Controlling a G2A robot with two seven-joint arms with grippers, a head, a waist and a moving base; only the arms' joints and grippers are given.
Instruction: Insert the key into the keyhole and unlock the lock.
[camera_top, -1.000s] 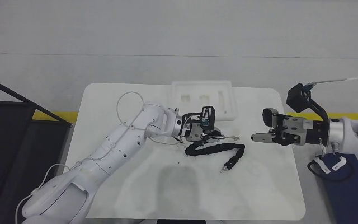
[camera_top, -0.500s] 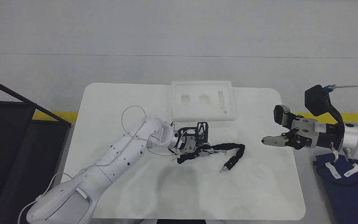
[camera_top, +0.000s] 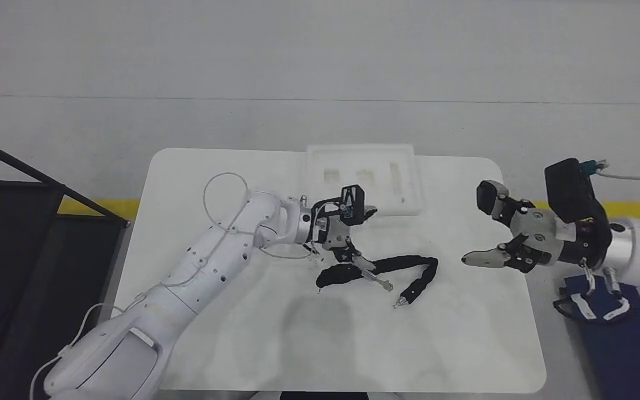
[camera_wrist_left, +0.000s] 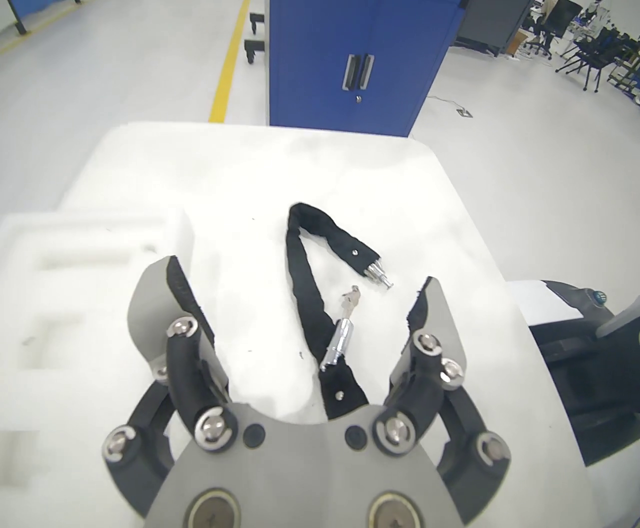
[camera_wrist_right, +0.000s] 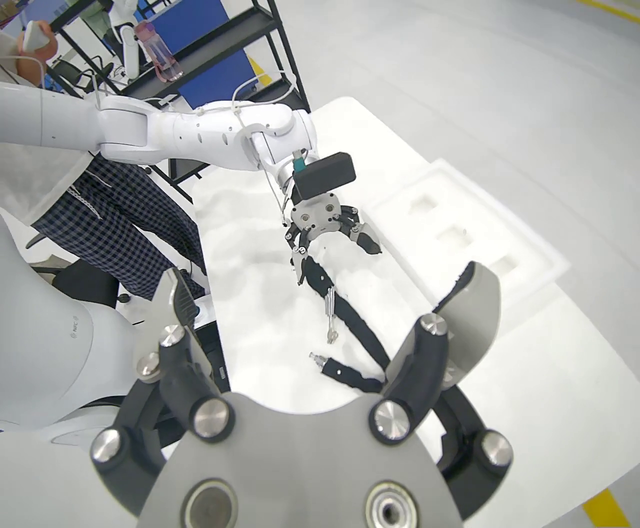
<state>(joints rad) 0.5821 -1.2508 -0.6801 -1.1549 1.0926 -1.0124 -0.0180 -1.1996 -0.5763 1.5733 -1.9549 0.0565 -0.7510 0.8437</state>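
Black fabric is sleeving the lock (camera_top: 400, 264), which is lying in a folded loop on the white table (camera_top: 220, 200), near its middle and just in front of the foam tray (camera_top: 360, 150). One end of the lock is carrying a chrome cylinder (camera_wrist_left: 336, 345), and the key (camera_wrist_left: 350, 302) is sticking out of that cylinder's end. The other end is finishing in a metal pin (camera_wrist_left: 377, 272), which is lying near the key but apart from the cylinder, not plugged into it.

The left gripper (camera_top: 342, 240) is hovering over the cylinder end of the lock, between the tray and the loop, with its fingers spread wide and nothing between them. In its wrist view the cylinder and key are showing in the gap between the fingers. In the right wrist view one fingertip is appearing close to the strap's end, though it is not touching.

The right gripper (camera_top: 482, 228) is hanging over the right side of the table, well apart from the lock and pointing towards it, its fingers likewise parted and gripping nothing.
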